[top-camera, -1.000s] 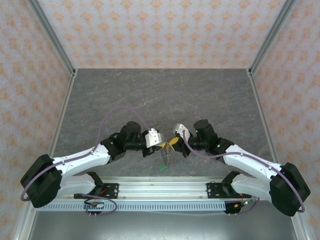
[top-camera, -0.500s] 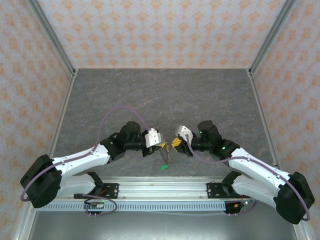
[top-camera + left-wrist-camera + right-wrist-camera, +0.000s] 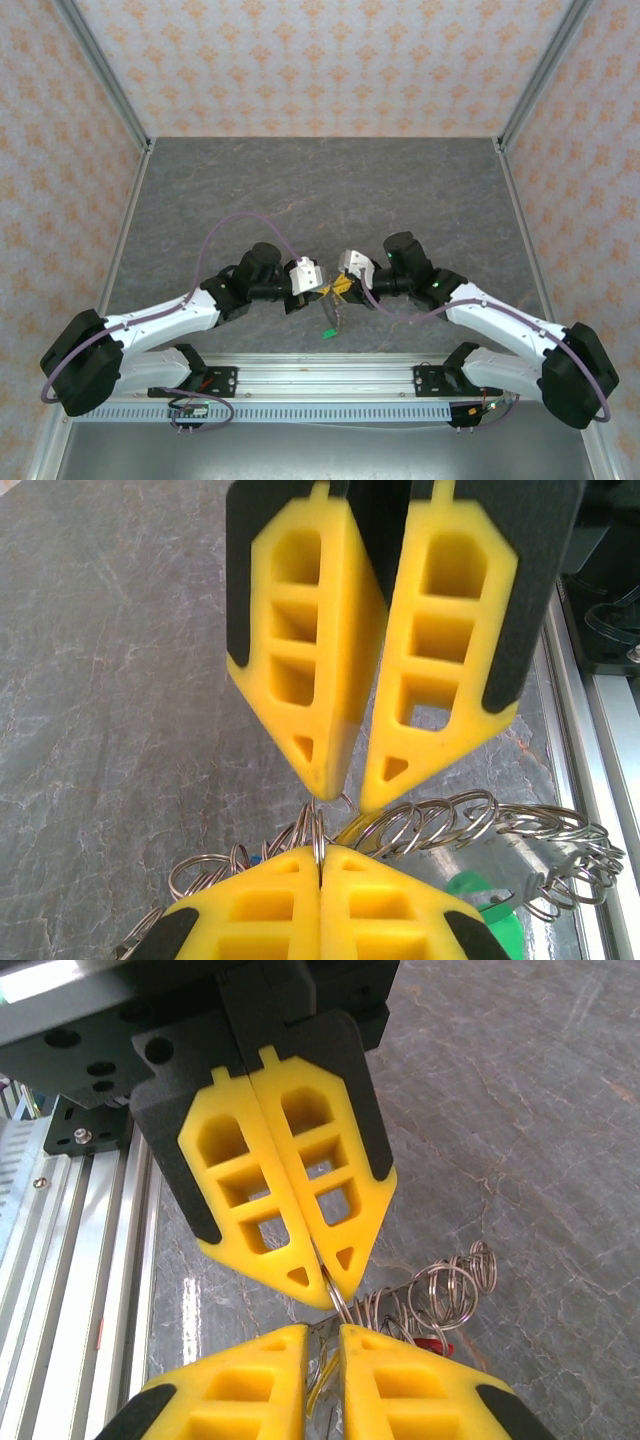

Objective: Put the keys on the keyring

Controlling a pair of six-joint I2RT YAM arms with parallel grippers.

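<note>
Grey stone tabletop [image 3: 300, 190]: left tool [image 3: 320, 858] pinches keyring [image 3: 440, 820]; right tool [image 3: 322, 1332] slightly spread.

grey marbled stone-look desk [image 3: 300, 190], square top seen from above, metal frame strips [image 3: 120, 250] along left and right edges, silver slotted rail [image 3: 330, 375] across near edge, small green key [image 3: 325, 337] just beyond rail, touching desk or hanging cannot tell

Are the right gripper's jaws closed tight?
No: on the right gripper, a clear gap shows between the two jaws in the right wrist view.
</note>
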